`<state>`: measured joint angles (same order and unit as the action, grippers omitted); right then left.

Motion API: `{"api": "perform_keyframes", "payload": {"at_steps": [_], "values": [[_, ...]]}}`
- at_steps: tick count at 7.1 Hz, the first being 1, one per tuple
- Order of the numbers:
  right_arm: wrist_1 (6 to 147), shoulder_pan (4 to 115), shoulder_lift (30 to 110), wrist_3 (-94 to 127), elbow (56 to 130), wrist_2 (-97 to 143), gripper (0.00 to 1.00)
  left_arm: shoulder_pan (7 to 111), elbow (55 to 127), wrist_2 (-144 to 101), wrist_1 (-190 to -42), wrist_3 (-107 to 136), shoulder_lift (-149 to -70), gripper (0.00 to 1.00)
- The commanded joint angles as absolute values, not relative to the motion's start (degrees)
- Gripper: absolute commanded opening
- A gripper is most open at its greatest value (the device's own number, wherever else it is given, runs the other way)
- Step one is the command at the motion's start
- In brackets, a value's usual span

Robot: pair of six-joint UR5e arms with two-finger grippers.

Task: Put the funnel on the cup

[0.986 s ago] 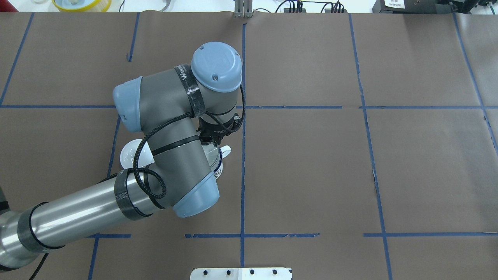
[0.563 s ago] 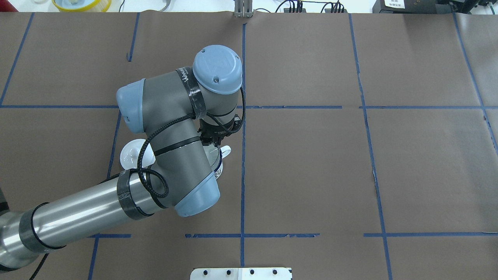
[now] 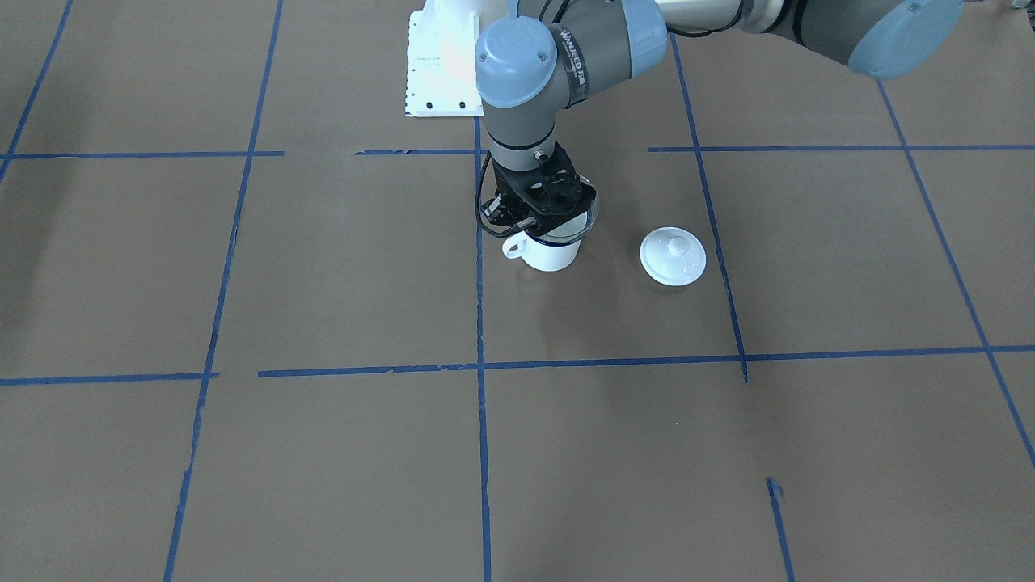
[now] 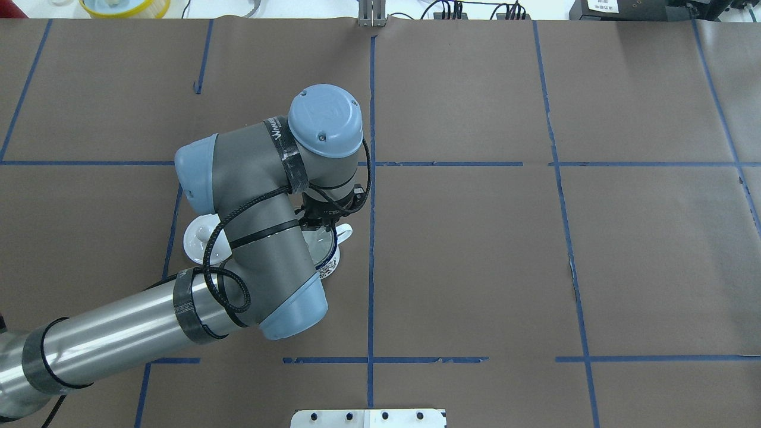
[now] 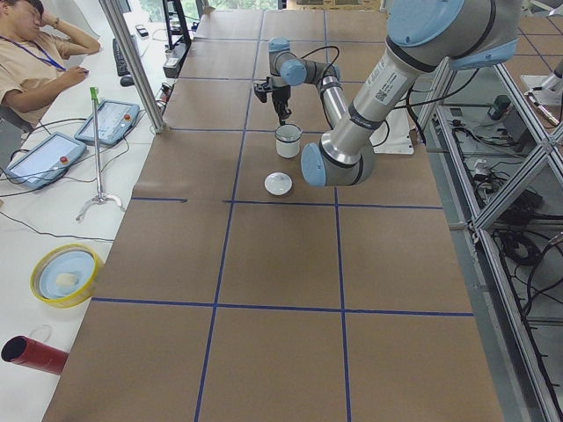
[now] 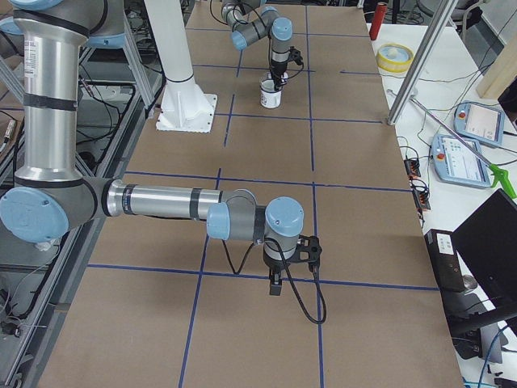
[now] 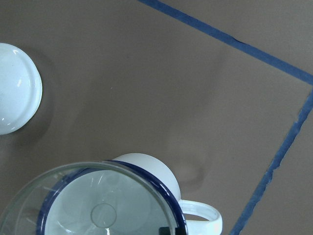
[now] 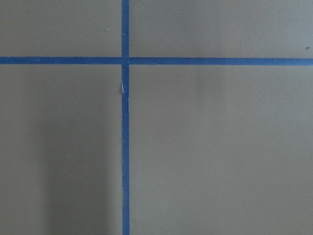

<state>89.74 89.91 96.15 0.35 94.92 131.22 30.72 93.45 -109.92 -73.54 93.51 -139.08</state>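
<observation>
The cup (image 3: 551, 252), a white enamel mug with a dark blue rim, stands on the brown table near the middle line. It also shows in the overhead view (image 4: 333, 257) and the left wrist view (image 7: 146, 165). The clear funnel (image 7: 98, 208) is at the cup's mouth, its cone overlapping the blue rim and its spout pointing down inside. My left gripper (image 3: 538, 212) is directly above the cup and shut on the funnel's rim (image 3: 589, 220). I cannot tell whether the funnel rests on the cup. My right gripper (image 6: 275, 283) hangs low over bare table far away; it is fully open.
A round white lid with a knob (image 3: 673, 255) lies on the table beside the cup, on the robot's left of it, also seen in the left wrist view (image 7: 14, 93). Blue tape lines cross the table. The white robot base plate (image 3: 441, 73) is behind the cup.
My left wrist has shifted slightly left and toward the robot, still holding the funnel over the cup. The cup and the lid have not moved.
</observation>
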Motion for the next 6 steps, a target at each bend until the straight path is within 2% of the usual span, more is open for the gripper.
{"api": "perform_keyframes", "payload": {"at_steps": [1, 3, 5, 6], "values": [[89.7, 89.9, 96.2, 0.4, 94.9, 131.2, 1.0, 30.8, 94.7, -109.7, -73.6, 93.5, -139.1, 1.0], [89.7, 89.9, 96.2, 0.4, 94.9, 131.2, 1.0, 32.7, 100.4, -109.7, -72.6, 88.5, -138.6, 1.0], [89.7, 89.9, 96.2, 0.4, 94.9, 131.2, 1.0, 41.4, 114.4, -110.3, -72.9, 71.1, -128.2, 1.0], [89.7, 89.9, 96.2, 0.4, 94.9, 131.2, 1.0, 49.3, 116.3, -115.1, -73.0, 58.6, -123.9, 1.0]]}}
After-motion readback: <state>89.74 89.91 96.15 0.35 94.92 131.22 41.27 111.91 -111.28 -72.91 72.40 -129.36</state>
